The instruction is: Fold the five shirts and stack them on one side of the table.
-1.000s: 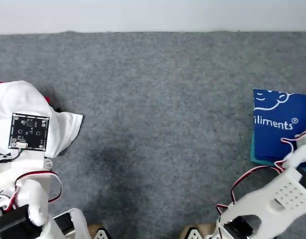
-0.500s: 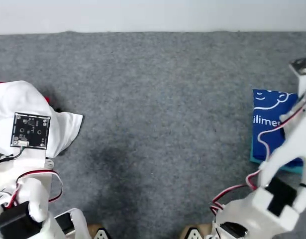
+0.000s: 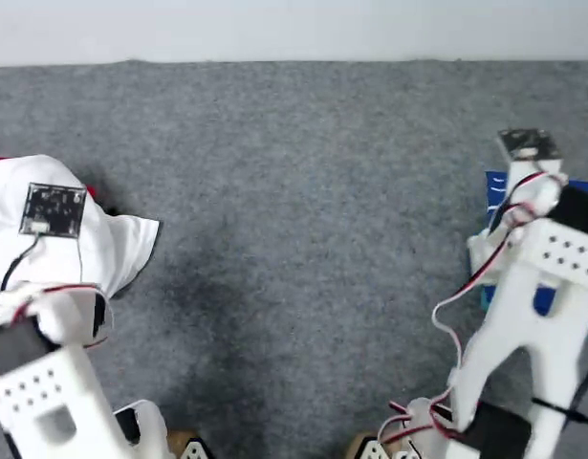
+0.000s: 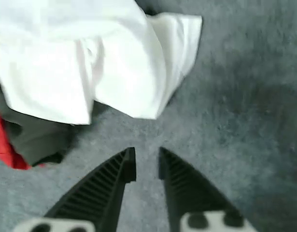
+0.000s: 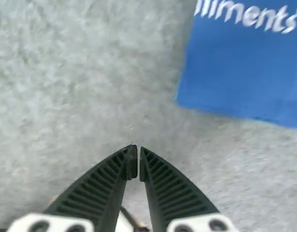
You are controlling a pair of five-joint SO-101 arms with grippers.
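Over at nine o'clock, left gripper [image 4: 146,164] slightly parted near white shirt [image 4: 90,63]; at three o'clock, right gripper [image 5: 137,163] pinched together beside blue shirt [image 5: 245,72].

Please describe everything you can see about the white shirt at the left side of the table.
The white cloth shirt lies crumpled and unfolded at the left edge of the grey felt-like table, one sleeve pointing toward the middle. It partly covers a red garment and a dark grey garment. The left gripper is just off its edge, not touching.
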